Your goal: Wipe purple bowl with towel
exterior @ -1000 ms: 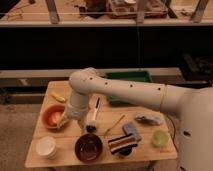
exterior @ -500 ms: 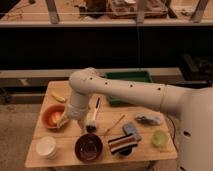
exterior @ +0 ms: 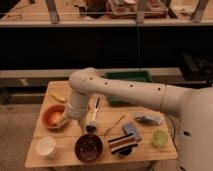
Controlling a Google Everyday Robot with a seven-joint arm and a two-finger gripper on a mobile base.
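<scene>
The purple bowl (exterior: 89, 147) sits near the table's front edge, dark and glossy inside. The towel (exterior: 148, 120), a small grey-blue rag, lies crumpled at the right side of the table. My gripper (exterior: 62, 119) hangs at the left, over the right rim of the orange bowl (exterior: 51, 116), well away from the towel and up-left of the purple bowl. It is open and I see nothing held in it. The white arm reaches in from the right and bends down to it.
On the wooden table (exterior: 67, 155) are a white cup (exterior: 46, 146), a striped cloth (exterior: 122, 143), a blue pad (exterior: 132, 131), a pale-green cup (exterior: 159, 137), a brush (exterior: 93, 115), a thin stick (exterior: 115, 124), a banana (exterior: 58, 97) and a green tray (exterior: 127, 80).
</scene>
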